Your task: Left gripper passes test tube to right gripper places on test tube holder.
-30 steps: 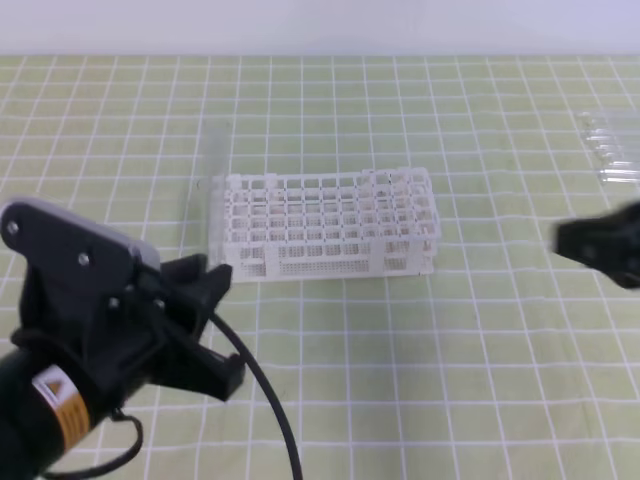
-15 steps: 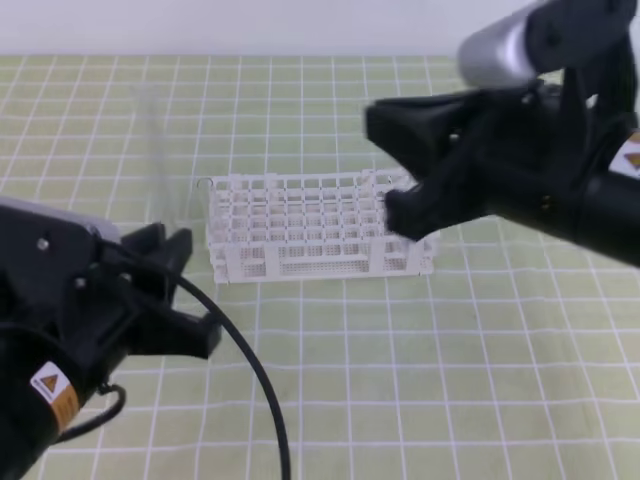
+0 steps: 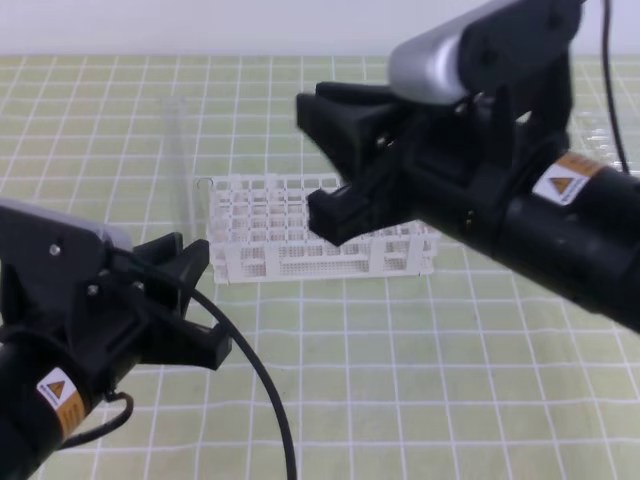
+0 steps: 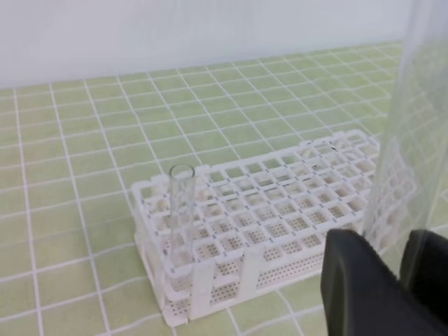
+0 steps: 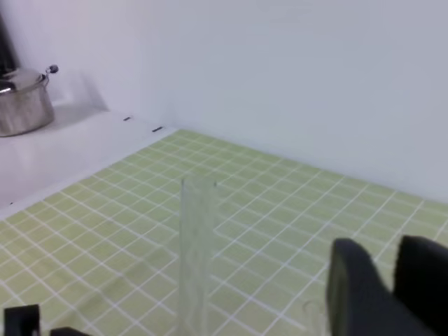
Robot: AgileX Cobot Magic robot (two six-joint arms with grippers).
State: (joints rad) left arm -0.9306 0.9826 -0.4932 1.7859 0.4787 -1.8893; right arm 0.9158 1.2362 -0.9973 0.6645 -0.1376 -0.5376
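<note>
- Yellow-orange triangle warning sticker [image 3: 562, 185] on the black wrist of the right arm, on a pale square label; symbol inside too small to make out.
- Second triangle warning sticker [image 3: 56, 390] on an orange label, on the black wrist of the left arm, low at left; lines beneath it blurred, unreadable.
- No readable words, brand names or numbers anywhere else.
</note>
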